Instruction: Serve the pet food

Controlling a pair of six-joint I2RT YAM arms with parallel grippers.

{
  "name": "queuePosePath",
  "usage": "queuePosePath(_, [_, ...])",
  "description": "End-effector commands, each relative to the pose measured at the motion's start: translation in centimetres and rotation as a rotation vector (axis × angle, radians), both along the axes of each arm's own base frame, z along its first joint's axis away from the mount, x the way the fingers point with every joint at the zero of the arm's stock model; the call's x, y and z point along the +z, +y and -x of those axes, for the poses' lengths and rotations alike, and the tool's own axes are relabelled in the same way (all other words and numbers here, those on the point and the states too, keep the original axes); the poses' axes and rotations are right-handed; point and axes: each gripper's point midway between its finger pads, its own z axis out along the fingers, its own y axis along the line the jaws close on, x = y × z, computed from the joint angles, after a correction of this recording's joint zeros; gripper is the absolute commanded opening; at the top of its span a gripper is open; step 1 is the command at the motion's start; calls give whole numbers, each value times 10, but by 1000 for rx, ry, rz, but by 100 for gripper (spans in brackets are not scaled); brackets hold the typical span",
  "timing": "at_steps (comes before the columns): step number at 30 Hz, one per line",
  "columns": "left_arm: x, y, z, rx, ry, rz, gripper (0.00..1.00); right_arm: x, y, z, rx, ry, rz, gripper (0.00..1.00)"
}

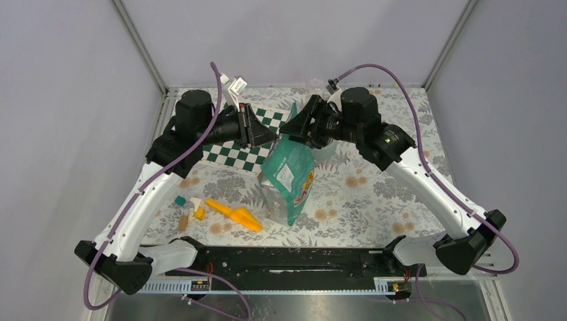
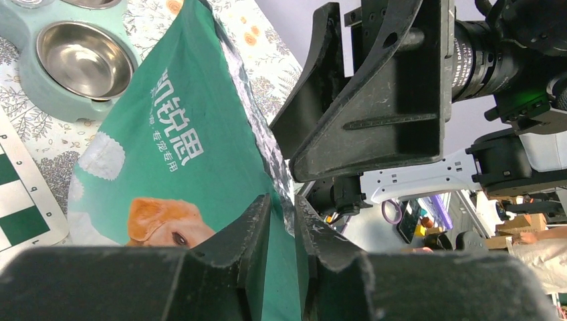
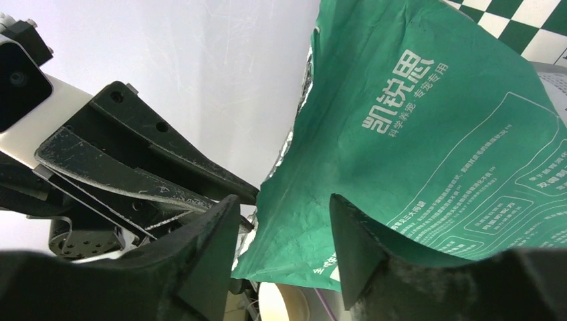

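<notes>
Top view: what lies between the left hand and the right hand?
The top edge of the green bag stands there, with the left hand and right hand flanking it from opposite sides. The top view shows this; both wrist views show that edge between the fingers.

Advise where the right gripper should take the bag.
Top edge of the bag, on the side away from the left gripper, coming from the right. The bag stands upright and that thin edge lies between the open fingers of the right gripper.
</notes>
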Motion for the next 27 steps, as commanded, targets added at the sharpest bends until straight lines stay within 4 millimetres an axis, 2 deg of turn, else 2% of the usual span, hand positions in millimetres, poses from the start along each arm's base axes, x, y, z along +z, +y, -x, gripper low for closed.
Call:
queuePosePath(1, [4,-5,4,-42,-34,3,19,19,4,-1,-5,-42,-30,62])
queuePosePath(6, [2,-4,3,-30,-34,-10,15,9,4,-5,-15,-22,-12,56])
queuePosePath(9, [2,-2,2,-21,-38,-20,13,2,3,-6,-25,-21,5,47])
queuePosePath(14, [-1,-1,0,-5,-26,-28,10,-1,2,-8,-28,-38,12,26])
queuePosePath(16, [-3,0,-3,11,-22,-32,9,-1,3,-8,-24,-43,13,23])
queuePosePath(19, [-5,1,-8,41,-9,-41,9,-4,4,-9,-20,-44,16,23])
queuePosePath(27, [-6,-3,-13,51,20,-37,9,-8,9,-11,-12,-34,5,42])
